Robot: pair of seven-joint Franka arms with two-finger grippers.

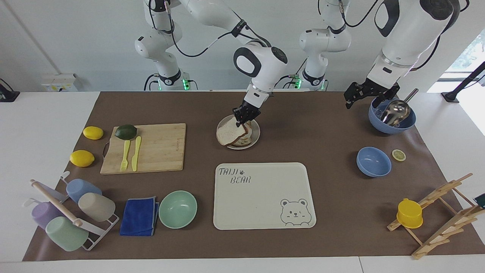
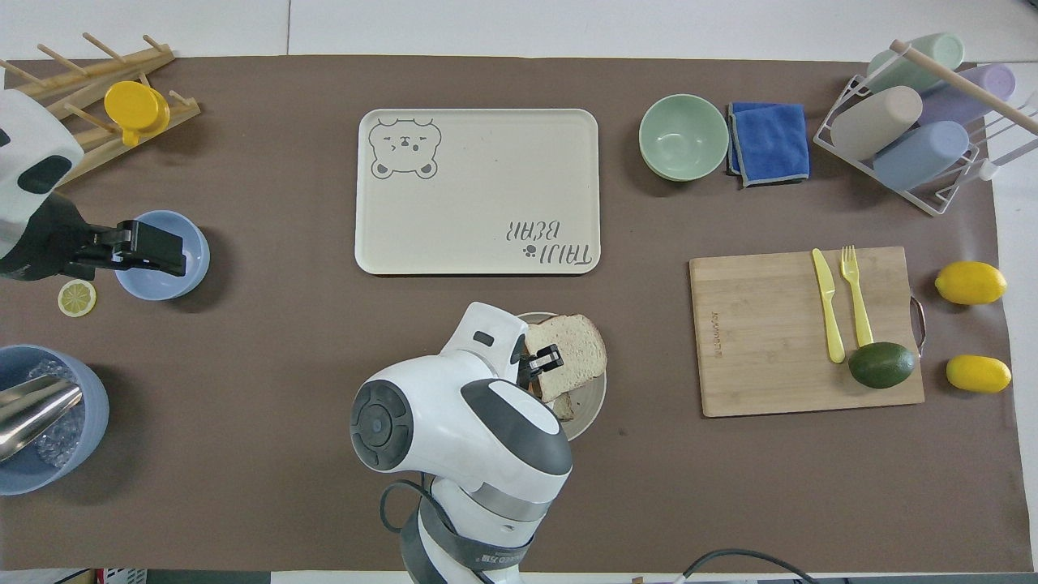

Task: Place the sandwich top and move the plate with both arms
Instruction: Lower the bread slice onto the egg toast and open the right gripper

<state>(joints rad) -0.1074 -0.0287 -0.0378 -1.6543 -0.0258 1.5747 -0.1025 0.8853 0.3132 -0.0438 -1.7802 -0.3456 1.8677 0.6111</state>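
The sandwich top is a pale bread slice with a darker crust. It hangs tilted over the small round plate and covers the egg-topped slice below, whose edge still shows. My right gripper is shut on the slice's upper edge, over the plate. In the overhead view the slice lies over the plate, with the right gripper at its edge. My left gripper waits in the air near the blue bowls at the left arm's end; it also shows in the overhead view.
The cream bear tray lies farther from the robots than the plate. A cutting board with yellow cutlery and an avocado lies toward the right arm's end. A mint bowl, a blue cloth, a cup rack, lemons, two blue bowls and a wooden rack are also there.
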